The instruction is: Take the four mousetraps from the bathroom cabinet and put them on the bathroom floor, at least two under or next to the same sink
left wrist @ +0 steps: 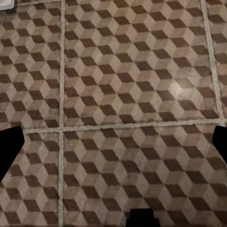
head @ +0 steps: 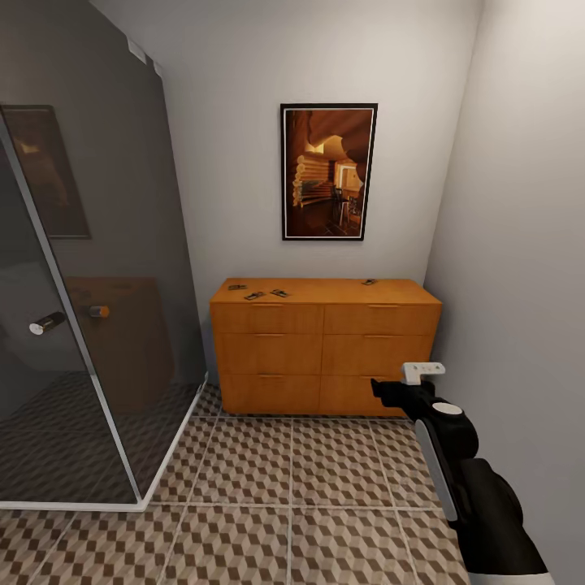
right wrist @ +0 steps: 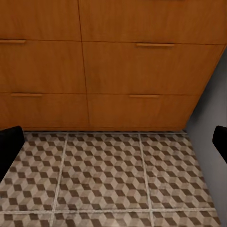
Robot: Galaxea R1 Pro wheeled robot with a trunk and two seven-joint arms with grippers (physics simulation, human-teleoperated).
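Right gripper (head: pixel 416 380) spread wide, empty, raised toward the cabinet (head: pixel 325 349).
Four mousetraps (head: pixel 280 292) lie along its top; I'm lining up my reach.

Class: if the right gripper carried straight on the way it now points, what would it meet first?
Judging by its wrist view, the right gripper points slightly downward at the cabinet base, so it probably meets the bottom drawer fronts or the floor just before them; depth is unclear.
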